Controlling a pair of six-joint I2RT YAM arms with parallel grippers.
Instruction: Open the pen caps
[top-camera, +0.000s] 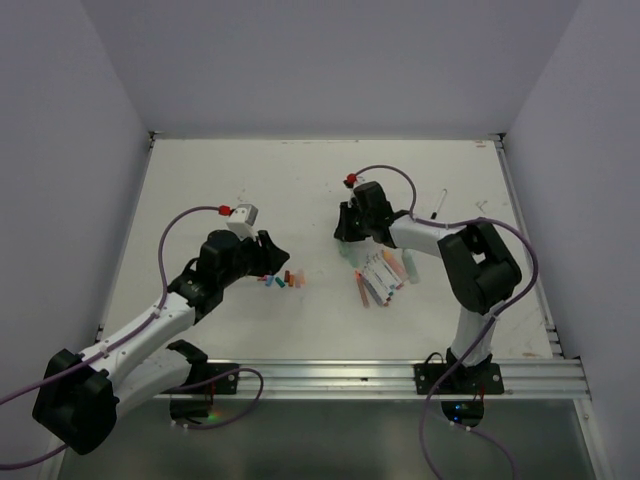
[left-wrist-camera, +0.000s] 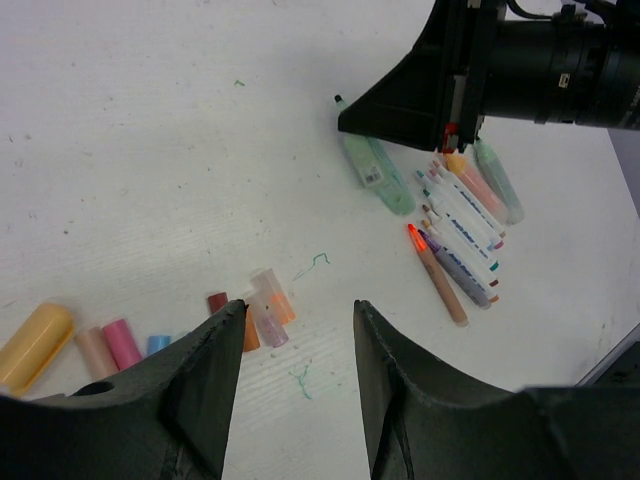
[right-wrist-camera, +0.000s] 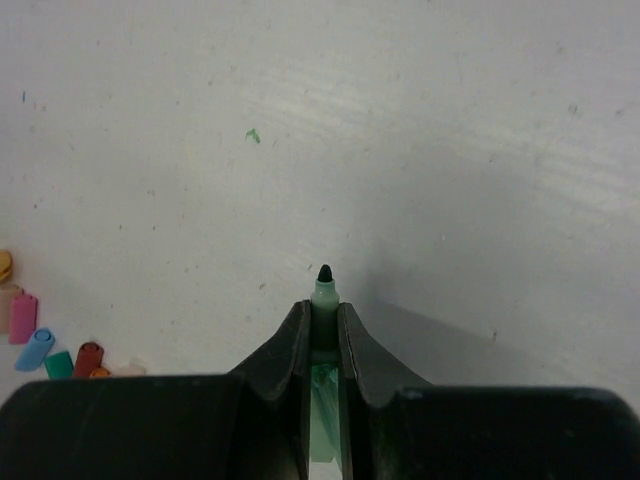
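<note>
Pen (right-wrist-camera: 324, 290) in the grip first: the right gripper (right-wrist-camera: 322, 310) has its fingers pressed together on the pale green barrel. The dark nib pokes out bare at twelve o'clock, so we judge this one already uncapped. It should handle light, stiff and smooth. It's round, so it will roll, and the nib will mark the table (left-wrist-camera: 150, 150). We'd hold mid-barrel and pull a cap straight along the axis.

Loose pen caps (left-wrist-camera: 270, 310) lie at seven o'clock of table centre. We count eight in the left wrist view, though more may hide behind a finger. The left gripper (left-wrist-camera: 297, 305) hovers over them, half spread and holding nothing.

The pens (left-wrist-camera: 460, 225) are heaped at four o'clock, roughly nine of them. A dark one (top-camera: 441, 205) lies apart at two o'clock.
</note>
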